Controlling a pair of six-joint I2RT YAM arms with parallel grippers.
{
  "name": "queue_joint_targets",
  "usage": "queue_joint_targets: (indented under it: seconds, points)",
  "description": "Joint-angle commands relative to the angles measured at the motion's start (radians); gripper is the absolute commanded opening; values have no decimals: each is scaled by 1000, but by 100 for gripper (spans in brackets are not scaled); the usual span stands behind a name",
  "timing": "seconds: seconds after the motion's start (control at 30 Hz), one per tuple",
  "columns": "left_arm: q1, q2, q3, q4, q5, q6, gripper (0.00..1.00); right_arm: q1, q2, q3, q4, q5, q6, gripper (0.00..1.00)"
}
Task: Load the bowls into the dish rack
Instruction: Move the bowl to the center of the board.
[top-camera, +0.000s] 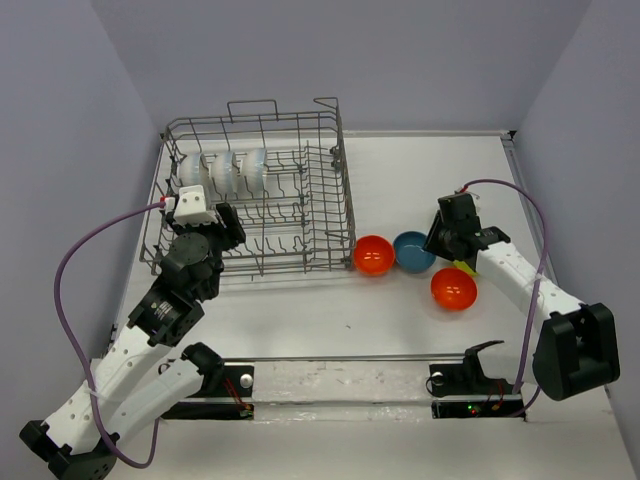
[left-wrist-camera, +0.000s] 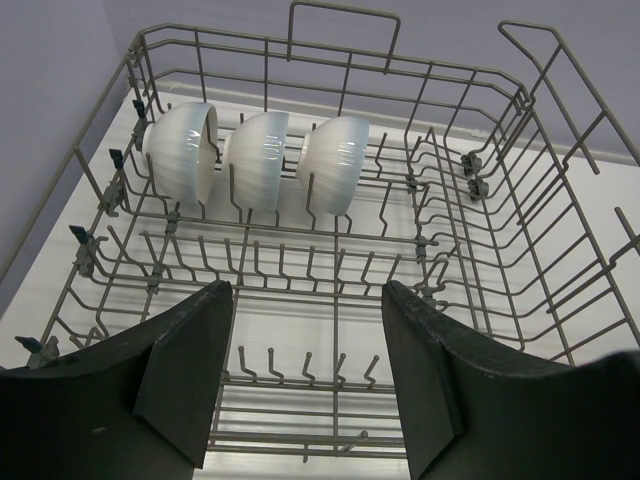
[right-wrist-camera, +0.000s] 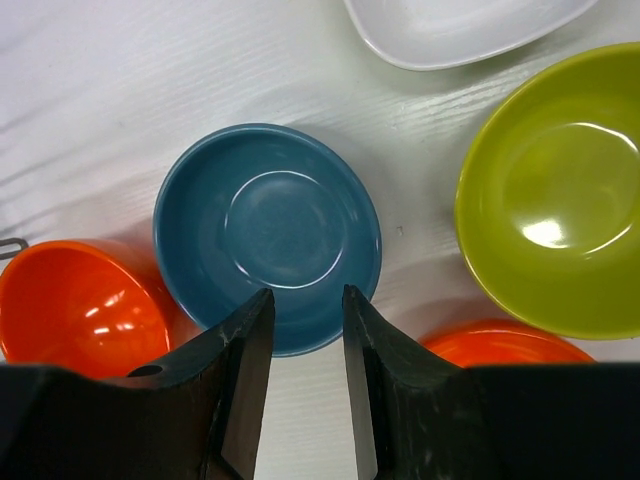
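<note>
Upper left of top view: dish rack (top-camera: 343, 190) on the table (top-camera: 330, 320). Held three white bowls (left-wrist-camera: 258, 160), stood on edge side by side in the far-left row of tines. Rest of the rack bare wire.

Lower left edge of rack: left gripper (left-wrist-camera: 308, 370), hovering above the near rows. Jaws wide apart, nothing between them, only tines in the gap.

Centre of top view, just right of the rack: first orange bowl (top-camera: 374, 255), upright on the table, touching or nearly touching the blue bowl (top-camera: 413, 250).

Right of centre: right gripper (right-wrist-camera: 306, 295), low over the blue bowl's near rim. Jaws drawn partway in, rim visible in the narrow gap. Could not tell whether pinched or merely straddled.

Further right: yellow-green bowl (right-wrist-camera: 555, 190), mostly hidden under the arm in top view. Second orange bowl (top-camera: 453, 288) just below it. White rim (right-wrist-camera: 450, 30) at top edge of right wrist view, too cropped to call a bowl.

Judged under halfway: three loaded, at least four left on the table. Blue one looked next.
</note>
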Motion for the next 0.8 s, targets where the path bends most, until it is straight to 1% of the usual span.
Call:
queue_joint_targets:
  seconds: [0.0,0.1,0.27,0.47,0.77]
  points:
    - [0,-10,-8,52,-21,6,71,0,11,38,54,-62,-18,39]
    - [-2,-10,-8,51,-23,4,71,0,27,37,78,-113,-10,38]
    - [-2,-10,-8,51,-23,4,71,64,64,54,86,-111,-4,38]
    - [-2,-10,-8,49,-24,6,71,65,72,64,93,-110,-3,38]
    - [-2,-6,-11,49,-24,6,71,134,115,77,115,-121,16,38]
